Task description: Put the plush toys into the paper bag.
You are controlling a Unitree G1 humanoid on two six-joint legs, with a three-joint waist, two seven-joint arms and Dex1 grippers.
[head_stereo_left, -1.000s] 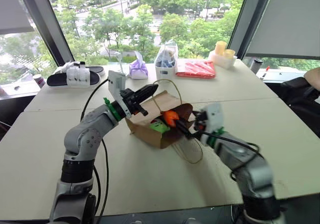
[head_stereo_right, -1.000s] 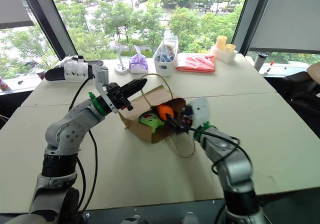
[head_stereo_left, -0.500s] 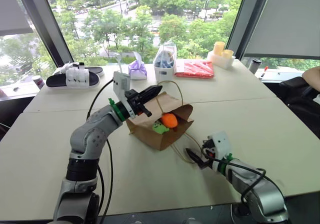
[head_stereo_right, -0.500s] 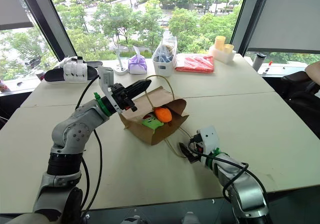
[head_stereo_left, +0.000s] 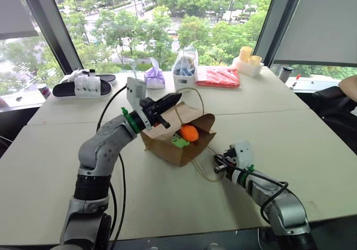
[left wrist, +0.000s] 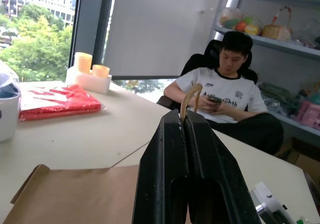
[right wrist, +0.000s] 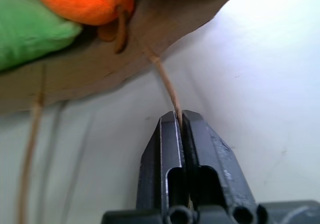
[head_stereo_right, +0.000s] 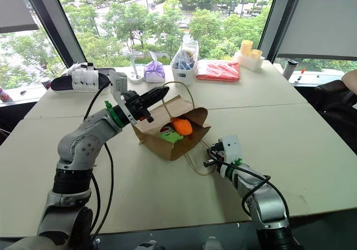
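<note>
The brown paper bag lies on its side on the table, mouth facing me. Both plush toys sit in its mouth, the orange one above the green one. My left gripper is raised over the bag, shut on the upper cord handle. My right gripper is low on the table in front of the bag. It is shut on the lower cord handle, which runs from its fingertips to the bag's edge.
Along the far table edge stand a black-and-white slipper, a purple tied pouch, a clear plastic bag, a flat red packet and yellow cups. A person sits beyond the table's right side.
My right gripper pulled back from the bag's mouth, leaving the orange toy inside, sank to the table and closed on the lower cord handle. The left gripper kept still.
</note>
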